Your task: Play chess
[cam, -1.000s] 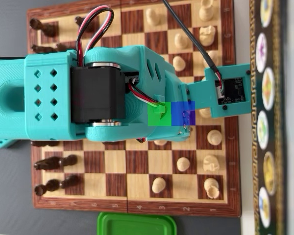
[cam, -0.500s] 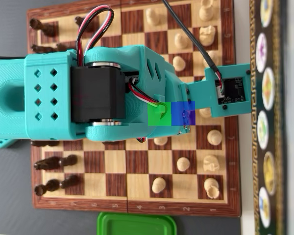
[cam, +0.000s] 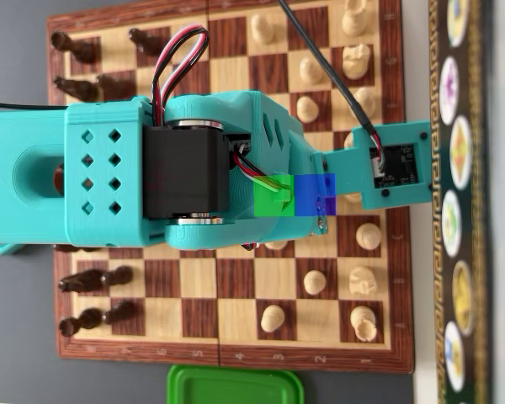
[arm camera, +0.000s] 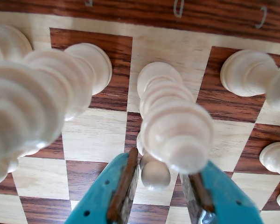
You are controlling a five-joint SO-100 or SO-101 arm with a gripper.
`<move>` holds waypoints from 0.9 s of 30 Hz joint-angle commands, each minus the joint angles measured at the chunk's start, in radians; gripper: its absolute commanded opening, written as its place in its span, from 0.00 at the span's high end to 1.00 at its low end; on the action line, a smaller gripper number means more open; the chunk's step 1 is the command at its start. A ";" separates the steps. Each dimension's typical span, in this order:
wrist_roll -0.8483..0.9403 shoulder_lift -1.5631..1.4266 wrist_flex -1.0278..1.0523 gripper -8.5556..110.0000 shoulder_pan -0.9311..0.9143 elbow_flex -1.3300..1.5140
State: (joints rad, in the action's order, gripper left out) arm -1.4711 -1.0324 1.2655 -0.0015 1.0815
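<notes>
In the wrist view my gripper (arm camera: 159, 164) is open low over the chessboard (arm camera: 98, 135). Its teal fingers (arm camera: 123, 186) with brown pads stand on either side of a small white pawn (arm camera: 155, 174). The pawn's round head is nearer the left pad, with a gap to the right pad. A tall white piece (arm camera: 176, 125) stands right in front and partly hides the pawn. In the overhead view the teal arm (cam: 202, 172) covers the board's (cam: 236, 328) middle and hides the gripper and the pawn.
Blurred tall white pieces (arm camera: 32, 98) crowd the left of the wrist view, and more (arm camera: 248, 72) stand at the right. In the overhead view white pieces (cam: 315, 282) fill the right ranks and dark pieces (cam: 93, 279) the left. A green lid (cam: 234, 385) lies below the board.
</notes>
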 commanded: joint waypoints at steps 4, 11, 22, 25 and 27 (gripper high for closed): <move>-0.003 -0.008 -0.006 0.81 -0.009 -0.074; 0.002 -0.008 0.002 0.81 -0.011 -0.067; 0.002 -0.008 0.002 0.90 -0.011 -0.071; 0.002 -0.008 0.002 0.91 -0.011 -0.071; 0.003 -0.008 0.002 0.91 -0.011 -0.071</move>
State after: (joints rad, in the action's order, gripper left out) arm -1.4711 -1.0293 1.2655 -0.0015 1.0538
